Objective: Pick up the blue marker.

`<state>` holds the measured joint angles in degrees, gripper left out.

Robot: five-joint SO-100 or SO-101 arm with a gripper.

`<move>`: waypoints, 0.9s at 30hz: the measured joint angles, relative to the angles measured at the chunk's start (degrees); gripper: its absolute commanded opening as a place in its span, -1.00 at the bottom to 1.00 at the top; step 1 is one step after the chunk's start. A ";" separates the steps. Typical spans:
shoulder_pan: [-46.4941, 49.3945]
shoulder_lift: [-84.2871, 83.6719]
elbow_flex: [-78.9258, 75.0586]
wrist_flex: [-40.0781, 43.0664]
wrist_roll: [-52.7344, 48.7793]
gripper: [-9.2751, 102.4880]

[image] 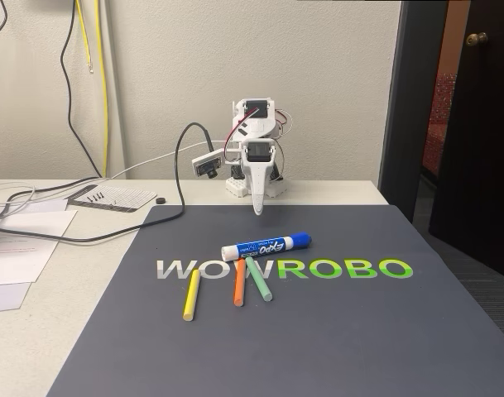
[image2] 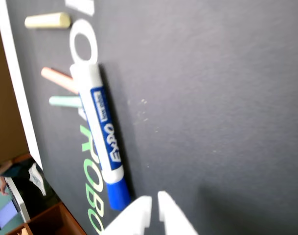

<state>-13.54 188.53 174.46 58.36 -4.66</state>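
Grey mat (image: 334, 331) spreads wide below my gripper (image: 257, 211), which hangs point-down over the mat's far edge with its white fingers drawn nearly together, only a thin slit between the tips, holding nothing. In the wrist view the gripper (image2: 153, 201) enters from the bottom edge, and the blue marker (image2: 101, 134) lies just beside it to the left, cap end nearest the tips. In the fixed view the blue marker (image: 266, 246) rests flat on the mat, in front of the gripper and apart from it. Beyond the marker, three thin sticks lie close: green (image: 258, 278), orange (image: 240, 284) and yellow (image: 190, 295). To the gripper's right in the wrist view I see bare mat, open room.
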 measured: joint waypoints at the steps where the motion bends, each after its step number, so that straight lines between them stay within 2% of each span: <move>1: -0.18 0.00 0.00 -0.26 -0.35 -0.80; 3: -0.26 -2.29 -2.81 -1.85 -0.53 -0.82; 10: 0.26 -42.45 -31.82 4.04 -1.32 -0.84; 14: 0.35 -56.51 -41.40 3.96 -3.87 -0.82; 18: 0.35 -71.46 -51.42 5.62 -6.59 -0.69; 23: 0.44 -82.44 -54.58 2.29 -8.70 -0.48; 27: -0.26 -89.21 -57.13 0.09 -10.55 -0.48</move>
<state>-13.80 99.32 117.33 58.45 -15.21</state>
